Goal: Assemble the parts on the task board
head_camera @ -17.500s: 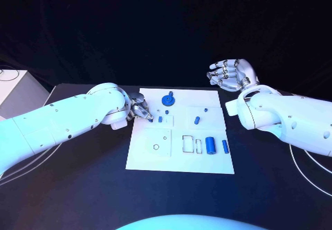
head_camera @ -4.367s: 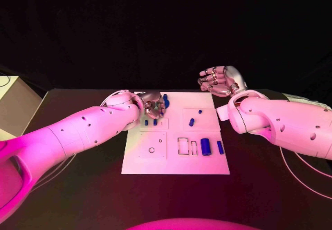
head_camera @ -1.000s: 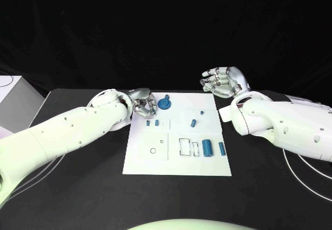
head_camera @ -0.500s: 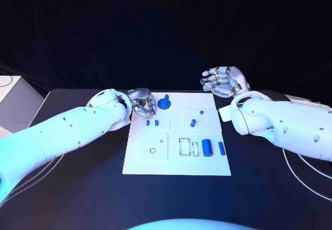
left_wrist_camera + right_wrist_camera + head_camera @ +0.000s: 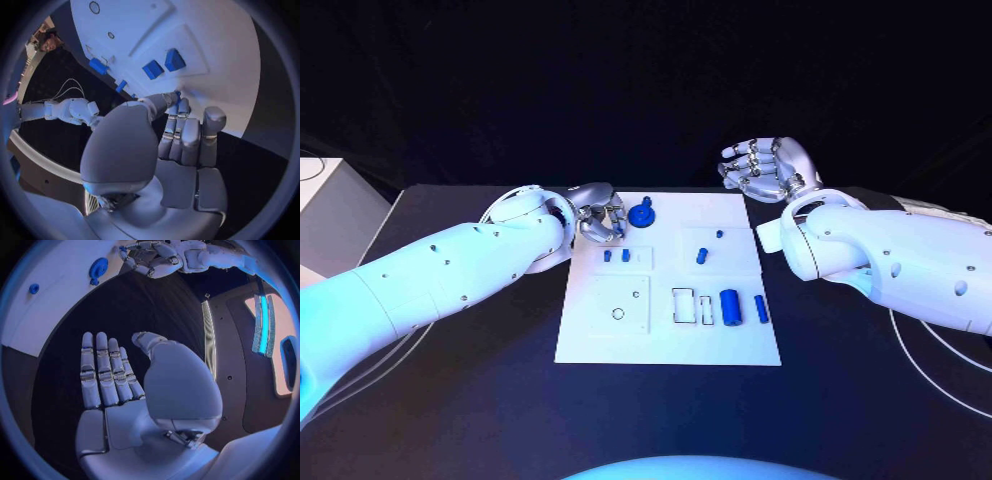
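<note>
Two hands, unevenly busy. Curled in tight at the left hand (image 5: 597, 218), with what looks like a small blue piece (image 5: 177, 94) pinched at the fingertips (image 5: 181, 107); hard to be sure from so small a glimpse. Held low over the far left corner of the white board (image 5: 668, 345), just beside the round blue knob (image 5: 643, 214), probably so as to seat the piece there. Further out on the board: two short blue pegs (image 5: 607, 256) upright in a square recess, then a fat blue cylinder (image 5: 731, 306) and a thin blue bar (image 5: 762, 308) lying beside empty slots, not yet fitted. Raised beyond the board's far right corner, the right hand (image 5: 764, 168): palm bare, fingers straight, thumb apart, nothing in it, likely parked clear of the work.
</note>
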